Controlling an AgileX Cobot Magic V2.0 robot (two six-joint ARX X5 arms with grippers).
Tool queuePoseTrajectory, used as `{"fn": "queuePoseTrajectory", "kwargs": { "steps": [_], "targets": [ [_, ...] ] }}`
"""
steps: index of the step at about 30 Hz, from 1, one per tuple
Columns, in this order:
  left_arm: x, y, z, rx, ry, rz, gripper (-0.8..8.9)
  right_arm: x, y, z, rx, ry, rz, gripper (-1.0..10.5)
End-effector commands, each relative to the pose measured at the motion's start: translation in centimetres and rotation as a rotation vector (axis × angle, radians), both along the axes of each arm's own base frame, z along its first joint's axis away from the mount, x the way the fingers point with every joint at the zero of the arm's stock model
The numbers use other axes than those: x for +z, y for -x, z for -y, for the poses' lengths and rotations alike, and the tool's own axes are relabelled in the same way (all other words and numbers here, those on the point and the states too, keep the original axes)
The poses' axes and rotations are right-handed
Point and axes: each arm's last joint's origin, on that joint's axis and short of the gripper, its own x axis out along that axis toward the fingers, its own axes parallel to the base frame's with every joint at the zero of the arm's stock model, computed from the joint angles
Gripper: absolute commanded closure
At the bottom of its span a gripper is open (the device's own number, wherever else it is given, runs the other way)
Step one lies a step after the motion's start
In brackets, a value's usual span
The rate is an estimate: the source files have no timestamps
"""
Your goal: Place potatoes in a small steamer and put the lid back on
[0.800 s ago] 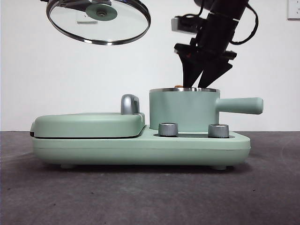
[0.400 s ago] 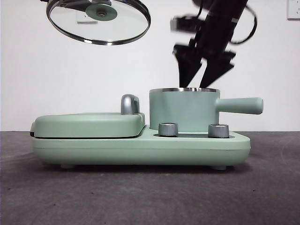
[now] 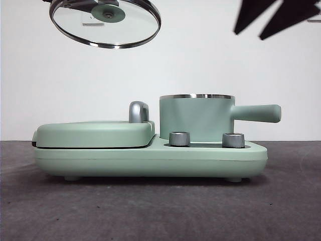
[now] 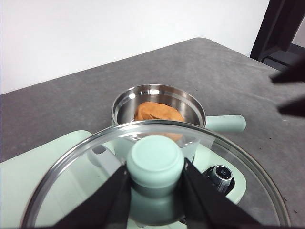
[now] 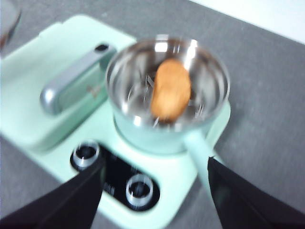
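The orange-brown potato (image 5: pixel 170 89) lies inside the mint-green steamer pot (image 3: pixel 196 118), also seen in the left wrist view (image 4: pixel 157 113). The pot stands on the base, its handle (image 3: pixel 257 113) pointing right. My left gripper (image 4: pixel 155 190) is shut on the green knob (image 4: pixel 155 160) of the glass lid (image 3: pixel 106 22), holding it high above the griddle at the upper left. My right gripper (image 3: pixel 273 20) is open and empty, raised high above and to the right of the pot; its jaws spread wide in the right wrist view (image 5: pixel 155 191).
The mint-green base (image 3: pixel 150 158) carries a closed griddle cover (image 3: pixel 95 133) with a chrome handle (image 3: pixel 139 111) on the left and two steel knobs (image 3: pixel 180 138) at the front. Dark grey tabletop (image 3: pixel 160 211) lies all around.
My right gripper has risen from the pot's rim up and to the right, to the top edge of the front view. The lid has stayed in place.
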Motion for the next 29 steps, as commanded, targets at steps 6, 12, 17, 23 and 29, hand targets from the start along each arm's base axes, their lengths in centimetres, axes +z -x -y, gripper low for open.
{"fn": "queuePoseTrajectory", "kwargs": {
  "steps": [6, 12, 17, 23, 29],
  "targets": [
    [-0.3, -0.9, 0.9, -0.014, 0.006, -0.004, 8.01, -3.9, 5.1, 2.2, -0.040, -0.057, -0.007, 6.2],
    [-1.7, -2.8, 2.8, -0.039, 0.009, 0.004, 8.01, -5.0, 8.6, 3.9, -0.081, -0.104, 0.025, 6.2],
    [-3.1, -4.6, 5.0, -0.066, 0.038, 0.052, 8.01, -5.2, 10.2, 4.8, -0.115, -0.079, 0.013, 6.2],
    [-4.8, -7.1, 7.6, -0.096, 0.021, 0.084, 8.01, -5.3, 11.0, 5.2, -0.129, -0.064, 0.004, 6.2],
    [-5.3, -9.7, 10.3, -0.115, -0.024, 0.106, 8.01, -5.3, 11.0, 5.2, -0.129, -0.064, 0.003, 6.2]
  ]
}}
